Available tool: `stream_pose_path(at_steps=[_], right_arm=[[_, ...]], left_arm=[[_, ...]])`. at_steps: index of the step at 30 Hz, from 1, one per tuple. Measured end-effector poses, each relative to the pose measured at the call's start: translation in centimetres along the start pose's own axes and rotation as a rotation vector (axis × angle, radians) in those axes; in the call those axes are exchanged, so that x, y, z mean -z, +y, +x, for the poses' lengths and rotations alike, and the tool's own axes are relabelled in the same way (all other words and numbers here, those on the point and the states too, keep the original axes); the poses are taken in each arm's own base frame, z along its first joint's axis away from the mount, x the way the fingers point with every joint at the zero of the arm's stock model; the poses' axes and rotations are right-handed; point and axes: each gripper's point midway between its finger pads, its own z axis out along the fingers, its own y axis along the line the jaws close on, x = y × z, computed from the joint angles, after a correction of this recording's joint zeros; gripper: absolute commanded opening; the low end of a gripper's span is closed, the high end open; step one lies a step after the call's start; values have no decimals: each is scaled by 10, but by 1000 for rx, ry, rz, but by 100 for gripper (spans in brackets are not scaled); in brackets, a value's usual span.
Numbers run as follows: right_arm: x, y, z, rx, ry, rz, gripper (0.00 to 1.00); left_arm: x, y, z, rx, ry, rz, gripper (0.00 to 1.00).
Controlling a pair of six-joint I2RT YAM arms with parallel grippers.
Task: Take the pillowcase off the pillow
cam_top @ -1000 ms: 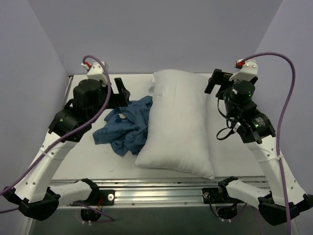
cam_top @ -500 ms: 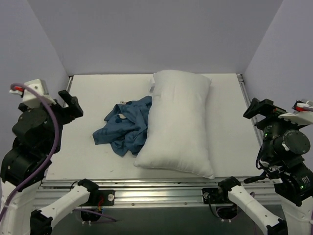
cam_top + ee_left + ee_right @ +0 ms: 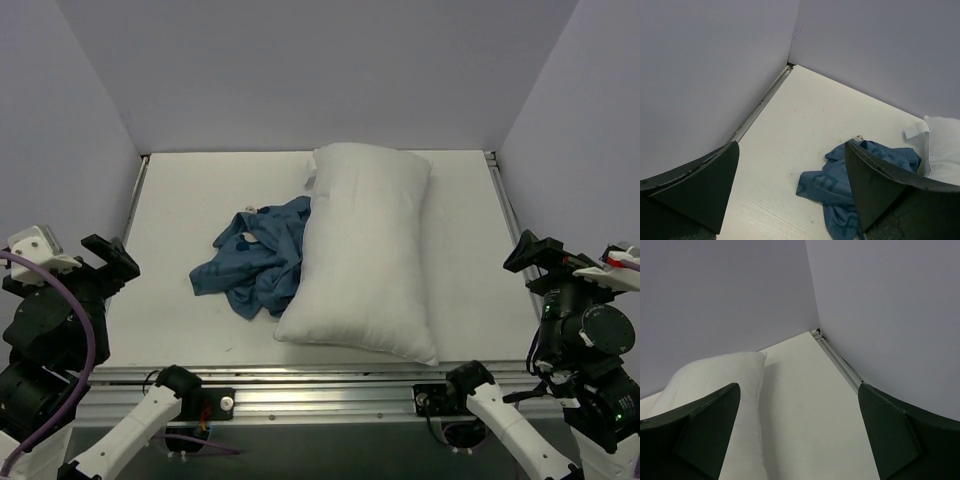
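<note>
A white counter [image 3: 180, 190] sits inside light purple walls [image 3: 300, 70]. Closest to us, at 8 o'clock, the left tool [image 3: 790, 187] hangs by the counter's near edge. Its two dark fingers [image 3: 700, 185] are spread wide and hold nothing. At 4 o'clock the right tool [image 3: 797, 432] is just the same, spread wide with nothing in it. Farther in, the pillowcase [image 3: 258, 262] lies in a crumpled blue heap on the counter, off the pillow [image 3: 365, 250]. It touches the pillow's side at 9 o'clock. The pillow is big, white and puffy. It lies bare in the middle and reaches toward 12 o'clock. Both tools are well apart from both things.
</note>
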Motion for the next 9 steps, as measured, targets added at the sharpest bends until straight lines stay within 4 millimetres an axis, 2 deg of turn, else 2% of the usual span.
stream_pose_path(at_steps=[9], right_arm=[[0, 2, 5, 9, 8, -14, 99]], left_arm=[[-3, -3, 12, -8, 22, 3, 94]])
